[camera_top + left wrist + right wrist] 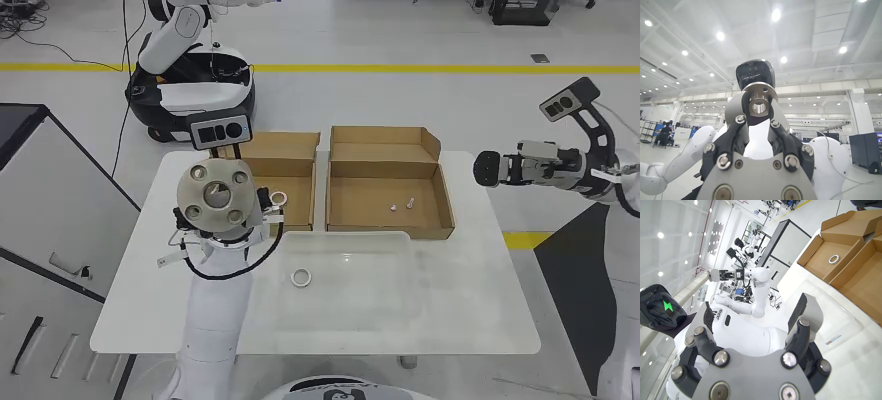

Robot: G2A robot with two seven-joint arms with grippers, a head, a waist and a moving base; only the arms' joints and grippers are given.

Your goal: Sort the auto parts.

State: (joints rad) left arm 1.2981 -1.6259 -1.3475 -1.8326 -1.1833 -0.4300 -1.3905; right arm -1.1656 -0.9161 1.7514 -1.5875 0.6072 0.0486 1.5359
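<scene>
Bright factory hall surrounds a white bench (480,320) that carries two open boxes side by side along its far edge and a clear plastic tray (400,300) in front of them. Sorting looks partly done. One silver metal ring (279,196) lies on the floor of the left brown cardboard box (290,150). Two small pale fasteners (393,208) lie near each other in the right brown cardboard box (370,195); they are too small to tell their kind. A second silver ring (299,277) lies in the tray near its left end, not yet sorted.

The left hand (757,111) is raised well above the bench's left side. It is clamped on a silver flanged metal hub (759,100) with a bored neck and a round drilled flange, held up toward the robot's head. This part has not reached a box. The right hand (753,313) hangs beyond the bench's right edge, its ribbed fingers (797,311) spread wide with nothing between them.

By my judgement three parts are placed and two are left. The hub needs a box, and the ring in the tray probably belongs beside its twin in the left box.
</scene>
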